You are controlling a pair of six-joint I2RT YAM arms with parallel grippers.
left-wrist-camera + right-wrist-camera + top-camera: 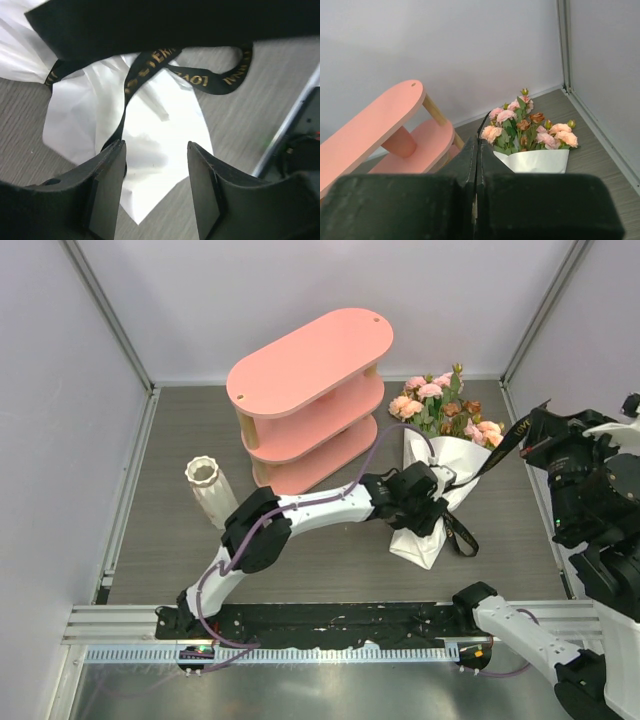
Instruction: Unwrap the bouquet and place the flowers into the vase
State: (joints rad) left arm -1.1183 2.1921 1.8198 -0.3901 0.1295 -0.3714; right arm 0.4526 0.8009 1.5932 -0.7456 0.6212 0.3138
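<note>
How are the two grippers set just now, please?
Left gripper: jaws open, holding nothing.
Right gripper: jaws shut on the black ribbon.

Behind our left tool (156,187), the left arm (320,505) is built of smooth white shells broken by bulky black joint housings. A thin purple cable (398,426) loops off it just behind the tool and trails back along the links. The tool's fingers (107,192) are thick matte-black wedges with flat inner faces. Our right tool (476,165) is the same dull black. The right arm (520,625) behind it is white with black joints.
</note>
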